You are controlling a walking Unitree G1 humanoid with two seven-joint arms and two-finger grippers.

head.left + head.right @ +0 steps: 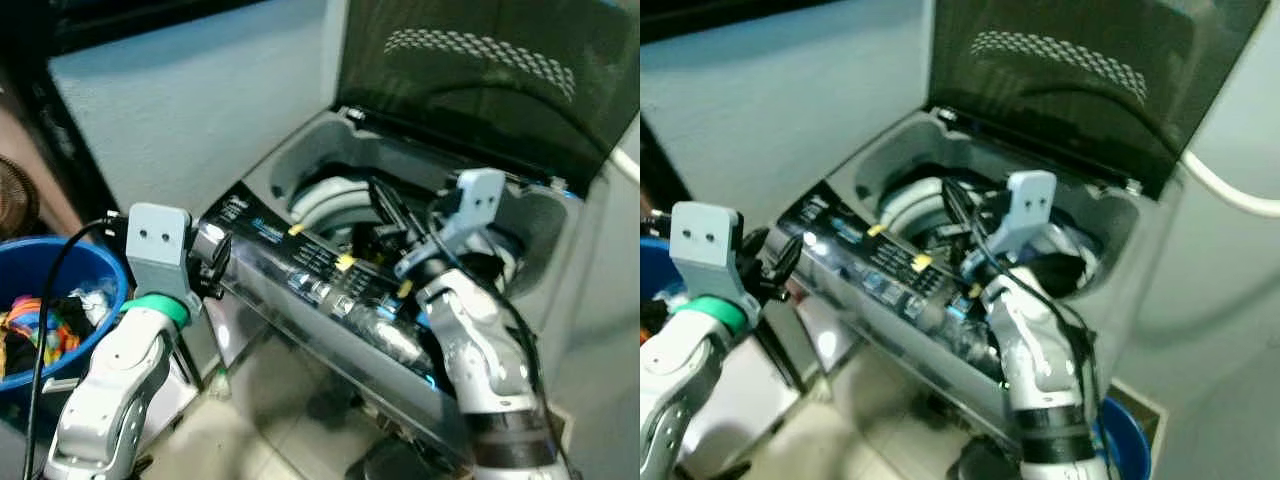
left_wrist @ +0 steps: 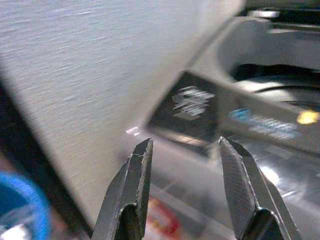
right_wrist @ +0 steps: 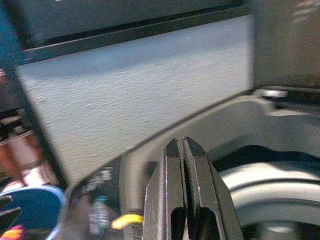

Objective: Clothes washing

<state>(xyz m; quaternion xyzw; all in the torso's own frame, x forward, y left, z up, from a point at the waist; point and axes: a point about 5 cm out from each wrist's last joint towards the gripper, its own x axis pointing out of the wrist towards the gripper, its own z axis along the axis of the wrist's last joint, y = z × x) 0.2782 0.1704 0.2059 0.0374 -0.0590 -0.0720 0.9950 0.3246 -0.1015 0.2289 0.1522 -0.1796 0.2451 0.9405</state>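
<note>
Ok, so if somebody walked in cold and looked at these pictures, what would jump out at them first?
The top-loading washing machine with its dark lid raised stands dead centre, and the right gripper, fingers shut, reaches over its open drum. The left gripper, fingers open, is by the machine's front left corner. At the robot's left sits a blue basket of colourful clothes.

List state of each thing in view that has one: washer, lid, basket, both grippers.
washing machine lid: raised, open.
washing machine: drum opening uncovered.
blue basket: holding colourful clothes.
left gripper: open, empty, near the washer's control panel.
right gripper: shut, empty, over the drum opening.
</note>
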